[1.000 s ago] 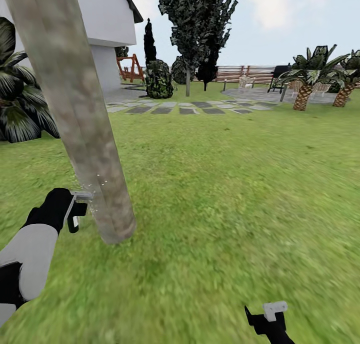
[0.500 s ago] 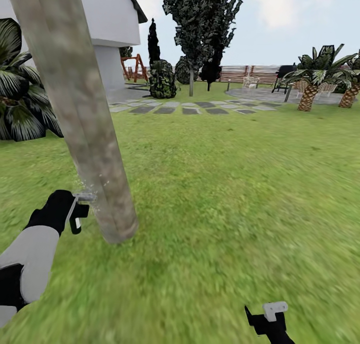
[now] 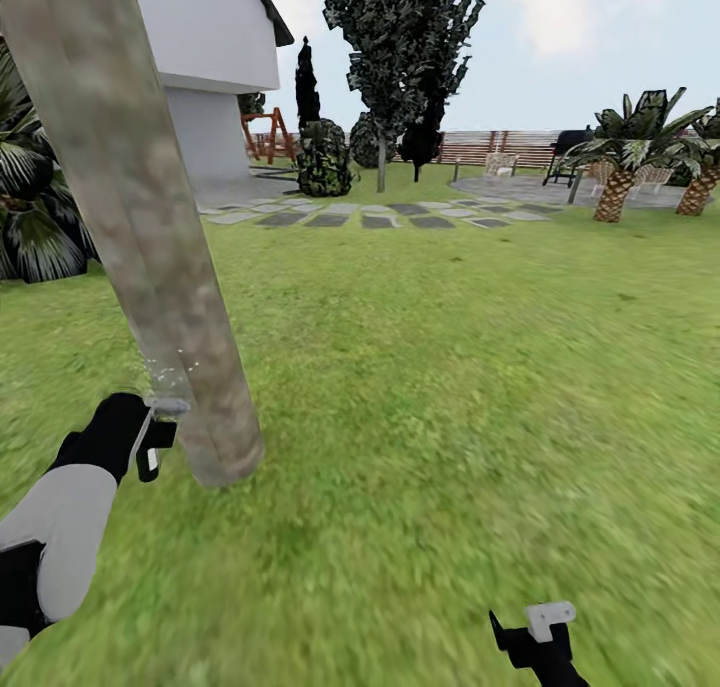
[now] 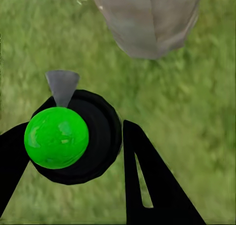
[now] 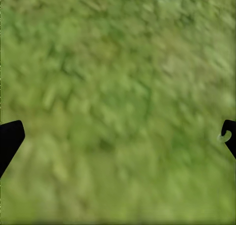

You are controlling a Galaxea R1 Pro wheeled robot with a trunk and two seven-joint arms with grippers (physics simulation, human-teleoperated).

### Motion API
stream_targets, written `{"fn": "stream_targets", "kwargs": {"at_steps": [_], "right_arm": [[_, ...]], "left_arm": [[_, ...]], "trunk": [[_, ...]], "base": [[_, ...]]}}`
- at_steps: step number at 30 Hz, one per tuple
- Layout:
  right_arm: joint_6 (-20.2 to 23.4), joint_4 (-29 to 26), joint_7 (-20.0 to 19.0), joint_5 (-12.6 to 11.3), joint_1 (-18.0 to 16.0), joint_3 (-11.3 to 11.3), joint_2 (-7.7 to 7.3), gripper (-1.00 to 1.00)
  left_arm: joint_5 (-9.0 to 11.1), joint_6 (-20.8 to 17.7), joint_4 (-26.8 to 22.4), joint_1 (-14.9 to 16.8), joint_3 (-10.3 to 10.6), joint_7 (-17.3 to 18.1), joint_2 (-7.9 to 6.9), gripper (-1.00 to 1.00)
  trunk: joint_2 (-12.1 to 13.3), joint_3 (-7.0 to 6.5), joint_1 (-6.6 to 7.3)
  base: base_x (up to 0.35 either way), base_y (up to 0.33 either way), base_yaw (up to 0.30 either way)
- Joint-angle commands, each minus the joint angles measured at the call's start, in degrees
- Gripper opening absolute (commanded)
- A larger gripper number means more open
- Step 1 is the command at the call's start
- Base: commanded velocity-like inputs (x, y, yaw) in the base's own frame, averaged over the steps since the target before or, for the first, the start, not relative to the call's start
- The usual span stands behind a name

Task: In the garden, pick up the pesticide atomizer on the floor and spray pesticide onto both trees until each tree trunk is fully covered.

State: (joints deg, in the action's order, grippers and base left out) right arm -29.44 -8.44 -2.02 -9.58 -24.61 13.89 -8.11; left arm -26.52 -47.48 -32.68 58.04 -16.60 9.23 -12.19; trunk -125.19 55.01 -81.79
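Note:
The near tree's trunk [image 3: 150, 227], mottled grey-beige, rises steeply from the grass at the left of the head view. Its foot [image 4: 147, 18] also shows in the left wrist view. My left gripper [image 3: 150, 435] is shut on the pesticide atomizer [image 4: 56, 136], a black round body with a bright green ball on top. The grey nozzle [image 3: 168, 405] points at the trunk's lower part from close by, and small white droplets [image 3: 165, 372] hang just in front of the bark. The second tree [image 3: 395, 37] stands far back past the stepping stones. My right gripper [image 3: 535, 635] hangs open over bare lawn.
A white house [image 3: 205, 47] and a striped-leaf plant [image 3: 35, 217] lie at the left. Grey stepping stones [image 3: 380, 215], a round bush [image 3: 322, 162], palms [image 3: 625, 157] and the slat fence [image 3: 490, 147] cross the back. Open grass [image 3: 470, 387] spreads to the right.
The view has swung a little, so the trunk sits further left in the picture. My left gripper keeps the atomizer at the trunk's lower part, with droplets now slightly higher. The right arm is unchanged.

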Motion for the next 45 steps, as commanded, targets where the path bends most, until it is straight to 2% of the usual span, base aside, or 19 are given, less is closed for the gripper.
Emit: {"fn": "stream_targets", "kwargs": {"at_steps": [1,8,13,14,15,18,20,21,24,28,32,34,39,42,43,44,45], "right_arm": [[0.0,0.0,0.0,0.0,0.0,0.01,0.01,1.0],[0.0,0.02,0.0,0.0,0.0,0.0,0.02,1.0],[0.0,0.05,0.08,0.0,0.0,0.0,0.02,1.0],[0.0,0.08,0.08,0.0,0.0,0.0,0.02,1.0],[0.0,0.08,0.08,0.0,0.0,0.0,0.02,1.0],[0.0,0.09,0.08,0.0,0.0,0.0,0.02,1.0],[0.0,0.09,0.08,0.0,0.0,0.0,0.02,1.0],[0.0,0.09,0.05,0.0,0.0,0.0,0.02,1.0],[0.0,0.09,0.02,0.0,0.0,0.0,0.02,1.0],[0.0,0.08,0.0,0.0,0.0,0.0,0.02,1.0],[0.0,0.06,0.0,0.0,-0.01,0.04,0.02,1.0],[0.0,0.08,0.0,0.0,0.0,0.08,0.02,1.0],[0.0,0.05,0.0,0.0,0.0,0.01,0.02,1.0],[0.0,0.05,0.0,0.0,0.0,0.0,0.02,1.0],[0.0,0.05,0.0,0.0,0.0,0.0,0.02,1.0],[0.0,0.06,0.0,0.0,0.0,0.03,0.02,1.0],[0.0,0.06,0.0,0.0,0.0,0.06,0.02,1.0]], "left_arm": [[-0.03,0.07,-0.01,-0.59,0.11,-0.1,-0.01,-1.0],[0.06,0.12,0.28,-2.21,0.25,-0.3,0.36,-1.0],[0.3,0.84,0.85,-4.81,-0.09,-0.13,0.52,-1.0],[0.31,3.43,0.28,-5.69,-0.26,-0.24,0.78,-1.0],[0.32,4.01,0.11,-5.83,-0.37,-0.21,1.0,-1.0],[0.22,4.48,-0.06,-5.91,-0.33,-0.37,2.53,-1.0],[0.17,4.53,-1.0,-5.94,-0.29,-0.39,2.95,-1.0],[0.11,4.26,-3.16,-6.08,-0.43,-0.34,2.93,-1.0],[0.14,4.09,-3.33,-6.1,-0.75,-0.15,2.49,-1.0],[0.11,4.09,-3.44,-6.05,-3.51,-0.08,2.27,-1.0],[0.0,4.36,-2.98,-6.79,-3.62,-0.28,1.84,-1.0],[0.13,4.45,-2.75,-7.24,-3.34,-0.32,2.56,-1.0],[0.09,4.07,-3.37,-7.08,-3.23,-0.29,6.05,-1.0],[-0.01,4.25,-3.33,-7.18,-3.52,-0.3,5.55,-1.0],[-0.06,4.33,-3.3,-7.39,-3.59,-0.31,4.62,-1.0],[-0.03,4.39,-3.31,-8.38,-3.65,-0.2,2.87,-1.0],[-0.02,4.43,-3.33,-9.13,-3.72,-0.19,2.4,-1.0]], "trunk": [[0.0,0.0,0.0],[0.0,0.0,0.0],[0.0,0.0,0.0],[0.0,0.0,0.0],[0.0,0.0,0.0],[0.0,0.0,0.0],[0.0,0.0,0.0],[0.0,0.0,0.0],[0.0,0.0,0.0],[0.0,0.0,0.0],[0.0,0.0,0.0],[0.0,0.0,0.0],[0.0,0.0,0.0],[0.0,0.0,0.0],[0.0,0.0,0.0],[0.0,0.0,0.0],[0.0,0.0,0.0]], "base": [[-0.001,-0.001,0.223],[0.055,-0.032,0.148],[0.239,-0.161,0.002],[0.272,-0.164,0.0],[0.275,-0.164,0.0],[0.219,-0.179,0.0],[-0.033,-0.242,0.0],[-0.17,-0.083,0.0],[-0.062,-0.031,0.0],[-0.004,-0.002,0.076],[0.0,0.0,0.259],[0.0,0.0,0.274],[0.0,0.0,0.086],[0.0,0.0,0.004],[0.0,0.0,0.001],[0.0,0.0,0.0],[0.0,0.0,0.032]]}}
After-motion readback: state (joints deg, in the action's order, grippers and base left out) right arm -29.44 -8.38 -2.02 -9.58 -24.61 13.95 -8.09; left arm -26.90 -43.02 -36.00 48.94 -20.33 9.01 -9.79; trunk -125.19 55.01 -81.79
